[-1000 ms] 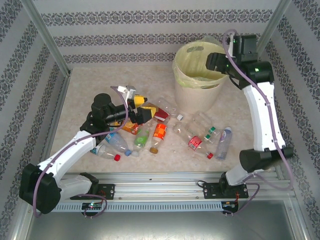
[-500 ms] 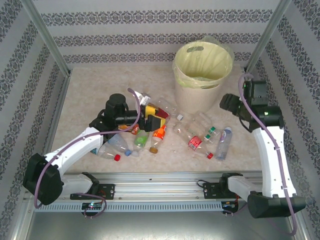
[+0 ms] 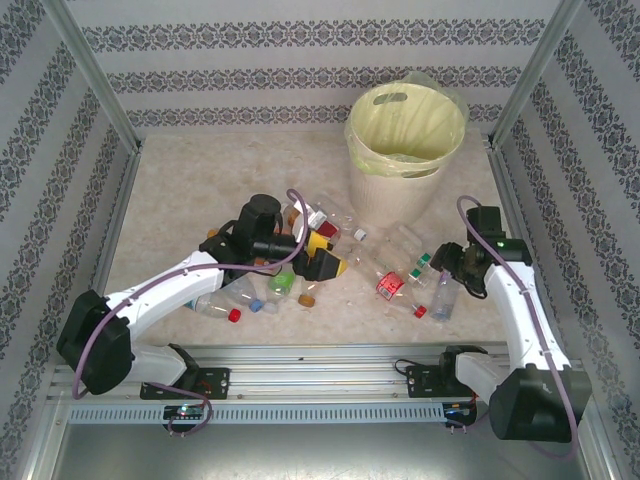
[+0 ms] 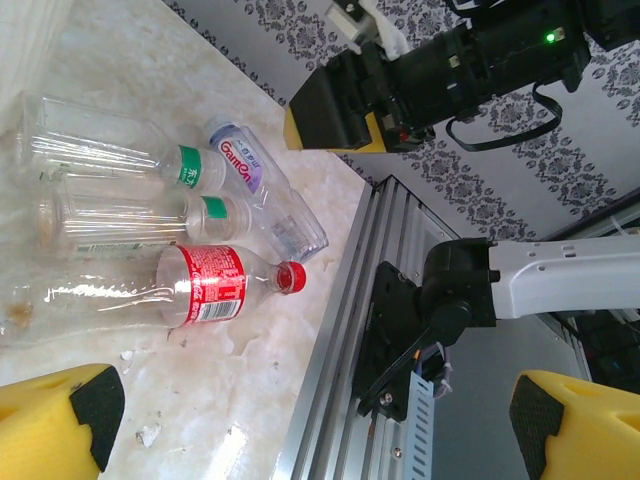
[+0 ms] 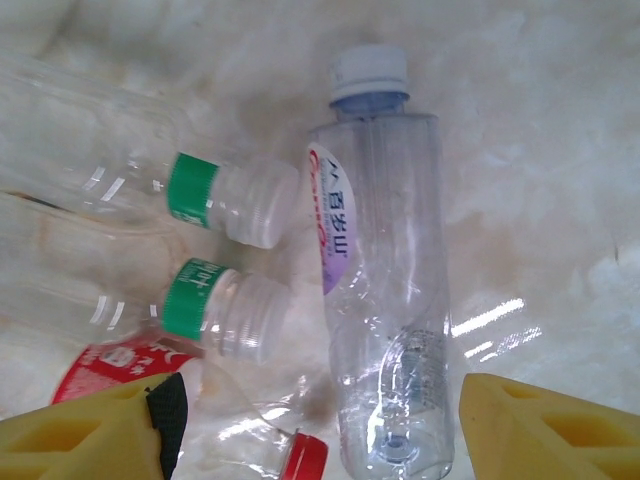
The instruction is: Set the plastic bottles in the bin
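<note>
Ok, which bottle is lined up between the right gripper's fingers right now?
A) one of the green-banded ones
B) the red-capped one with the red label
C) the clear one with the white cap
C: in the right wrist view the white-capped bottle lies framed between the spread yellow fingers of the right gripper, with a gap on both sides.

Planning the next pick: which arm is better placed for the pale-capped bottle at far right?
Right: its open claw hangs over that bottle, fingers either side; the left claw is farther off.
</note>
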Controlling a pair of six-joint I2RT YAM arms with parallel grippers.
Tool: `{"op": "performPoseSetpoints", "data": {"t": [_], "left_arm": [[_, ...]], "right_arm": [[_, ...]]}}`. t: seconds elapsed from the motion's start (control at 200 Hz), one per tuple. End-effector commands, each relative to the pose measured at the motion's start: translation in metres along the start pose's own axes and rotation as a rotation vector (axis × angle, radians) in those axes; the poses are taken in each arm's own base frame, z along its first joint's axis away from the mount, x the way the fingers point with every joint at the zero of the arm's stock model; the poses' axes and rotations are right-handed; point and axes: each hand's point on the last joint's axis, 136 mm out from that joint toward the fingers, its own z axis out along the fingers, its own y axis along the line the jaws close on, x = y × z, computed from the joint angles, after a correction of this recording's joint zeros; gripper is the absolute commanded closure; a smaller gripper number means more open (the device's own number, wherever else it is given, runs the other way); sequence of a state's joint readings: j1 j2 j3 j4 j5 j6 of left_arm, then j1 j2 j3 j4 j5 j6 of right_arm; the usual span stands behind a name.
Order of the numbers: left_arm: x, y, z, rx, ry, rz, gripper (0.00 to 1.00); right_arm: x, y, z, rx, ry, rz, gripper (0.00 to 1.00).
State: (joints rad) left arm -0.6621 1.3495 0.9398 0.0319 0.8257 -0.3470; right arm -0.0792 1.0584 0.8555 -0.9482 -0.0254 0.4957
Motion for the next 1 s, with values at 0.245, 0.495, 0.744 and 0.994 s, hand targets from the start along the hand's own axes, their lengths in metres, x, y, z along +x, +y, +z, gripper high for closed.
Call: {"op": "performPoseSetpoints", "data": {"t": [0.245, 0.495, 0.744, 0.994], "left_arm": [[0.001, -0.005, 0.006, -0.001, 0.03, 0.025, 0.0], [0.002, -0.002, 0.007, -0.007, 0.037, 0.025, 0.0], [0.003, 0.0, 0.01, -0.007, 0.043, 0.015, 0.0], [0.004, 0.001, 0.012, 0.002, 0.052, 0.007, 0.0]], "right_arm": [[-0.008, -0.018, 0.038, 0.098, 0.032, 0.048, 0.25], [-0.012, -0.026, 0.059, 0.107, 0.058, 0.092, 0.21], [-0.01, -0.029, 0.076, 0.101, 0.088, 0.111, 0.2], [-0.012, -0.029, 0.09, 0.09, 0.104, 0.129, 0.2]]}}
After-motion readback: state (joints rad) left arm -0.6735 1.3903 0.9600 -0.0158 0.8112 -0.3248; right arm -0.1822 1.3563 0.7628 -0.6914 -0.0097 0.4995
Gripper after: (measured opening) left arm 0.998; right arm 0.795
